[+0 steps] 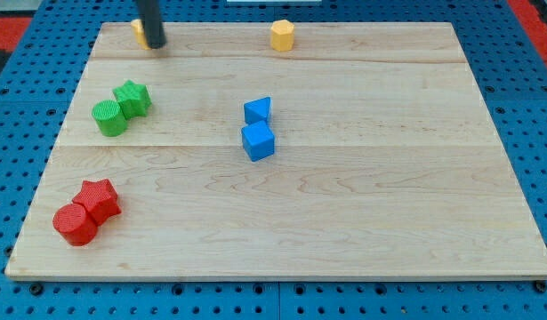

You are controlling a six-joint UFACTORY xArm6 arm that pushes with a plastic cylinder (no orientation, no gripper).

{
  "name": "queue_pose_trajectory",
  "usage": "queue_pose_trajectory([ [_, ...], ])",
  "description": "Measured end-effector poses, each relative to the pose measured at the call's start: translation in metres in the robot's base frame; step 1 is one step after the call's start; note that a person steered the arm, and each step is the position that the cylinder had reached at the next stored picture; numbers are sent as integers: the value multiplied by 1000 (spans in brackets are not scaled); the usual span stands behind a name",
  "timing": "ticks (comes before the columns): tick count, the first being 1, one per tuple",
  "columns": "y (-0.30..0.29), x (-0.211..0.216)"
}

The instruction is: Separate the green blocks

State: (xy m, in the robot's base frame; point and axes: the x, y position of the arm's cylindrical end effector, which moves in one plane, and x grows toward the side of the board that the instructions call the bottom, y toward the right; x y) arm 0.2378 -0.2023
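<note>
Starting at the view's left, a red cylinder (75,224) sits near the bottom corner of the wooden counter (362,204), touching a red star-shaped block (99,198) just up and to its right. Higher on the same side lie the two green blocks: a green cylinder (109,118) and a green star-shaped block (132,97), pressed together, the star to the upper right. My tip (155,44) rests at the view's top, above the green pair and well apart from them (the rod partly hides a yellow block (138,32) whose shape I cannot make out). There is no pincer on this arm, so nothing is held and no opening can be told. Near the middle stand two blue blocks, touching or nearly so: a blue cube (258,141) below and a smaller blue block (257,110), perhaps a wedge, above it. Right of these, at the top edge, sits a yellow hexagonal block (283,36).
</note>
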Motion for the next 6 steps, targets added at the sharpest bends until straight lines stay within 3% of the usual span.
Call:
queue_pose_trajectory([
  [1,6,39],
  [2,-64,55],
  [3,-48,111],
  [4,4,146],
  [6,35,201],
])
